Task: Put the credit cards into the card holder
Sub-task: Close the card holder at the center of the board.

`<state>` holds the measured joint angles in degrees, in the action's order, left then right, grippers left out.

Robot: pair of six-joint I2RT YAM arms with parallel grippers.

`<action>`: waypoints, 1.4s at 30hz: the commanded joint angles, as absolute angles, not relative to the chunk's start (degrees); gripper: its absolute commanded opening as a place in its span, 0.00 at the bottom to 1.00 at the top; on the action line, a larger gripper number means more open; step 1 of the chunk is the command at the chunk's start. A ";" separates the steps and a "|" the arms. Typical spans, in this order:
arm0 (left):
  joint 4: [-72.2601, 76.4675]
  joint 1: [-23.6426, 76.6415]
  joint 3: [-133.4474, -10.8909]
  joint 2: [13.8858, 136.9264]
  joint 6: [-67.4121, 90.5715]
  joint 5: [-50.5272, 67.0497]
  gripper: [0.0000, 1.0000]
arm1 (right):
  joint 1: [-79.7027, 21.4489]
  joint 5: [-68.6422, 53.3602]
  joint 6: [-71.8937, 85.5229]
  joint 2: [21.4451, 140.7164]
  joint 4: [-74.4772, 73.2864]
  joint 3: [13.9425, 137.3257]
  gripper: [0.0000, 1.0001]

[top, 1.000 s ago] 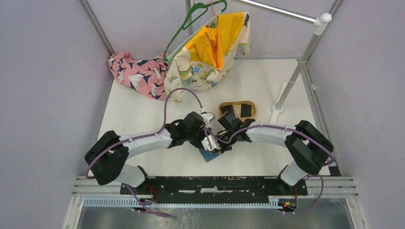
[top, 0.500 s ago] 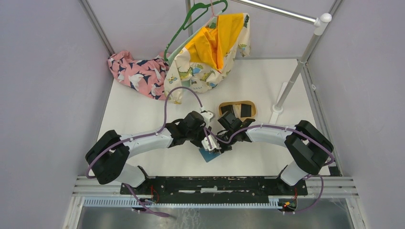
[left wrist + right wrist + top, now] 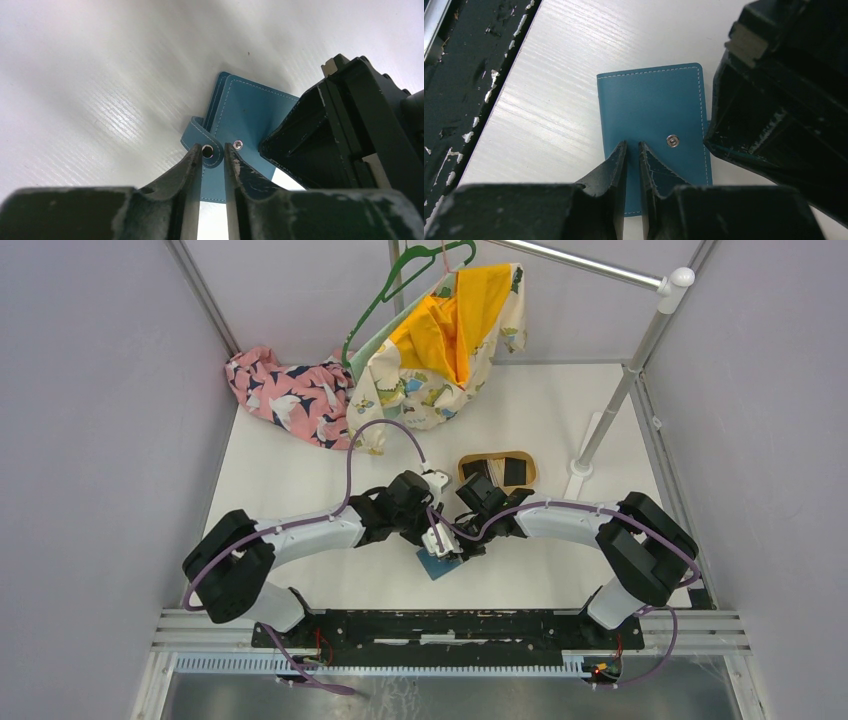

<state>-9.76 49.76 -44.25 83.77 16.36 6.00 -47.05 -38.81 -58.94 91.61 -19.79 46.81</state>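
The teal card holder (image 3: 440,565) lies closed and flat on the white table between the two arms. Its snap tab (image 3: 192,135) curls up off the edge, and my left gripper's fingertips, still part open, are closing on that tab. My right gripper (image 3: 632,146) rests its tips on the card holder's face (image 3: 649,105) beside the metal snap stud (image 3: 672,141), the jaws a narrow slit apart with nothing in the gap. The credit cards (image 3: 497,469), dark and pale, lie in an oval tan tray (image 3: 497,454) just beyond the grippers.
A pile of patterned clothes (image 3: 290,395) and a yellow-lined garment on a green hanger (image 3: 440,330) fill the back of the table. A white rack pole (image 3: 610,415) stands at the back right. A black rail (image 3: 450,625) runs along the near edge.
The left gripper's jaws are closing in on the snap tab. Both arms and the card holder stay where they were.
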 commanded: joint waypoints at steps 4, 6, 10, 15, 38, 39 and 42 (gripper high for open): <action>-10.18 49.99 -46.10 82.71 12.79 3.50 0.33 | -46.85 -33.40 -59.98 93.30 -20.57 47.63 0.19; -10.76 49.97 -46.07 82.48 12.71 3.19 0.33 | -46.85 -33.44 -60.01 93.25 -20.62 47.64 0.19; -10.75 50.01 -46.01 82.80 12.50 3.01 0.33 | -46.85 -33.47 -60.03 93.36 -20.67 47.64 0.19; -10.71 49.96 -46.27 83.53 12.31 3.11 0.32 | -46.82 -33.45 -60.01 93.41 -20.78 47.72 0.19; -10.93 49.92 -47.46 81.85 13.63 10.79 0.02 | -46.84 -31.34 -59.24 93.09 -20.20 47.81 0.18; -10.76 49.92 -47.42 81.93 13.74 11.68 0.02 | -46.83 -31.18 -59.09 93.08 -20.15 47.81 0.18; -9.89 49.90 -47.22 82.71 14.12 14.41 0.02 | -46.80 -30.84 -59.04 93.17 -20.04 47.72 0.18</action>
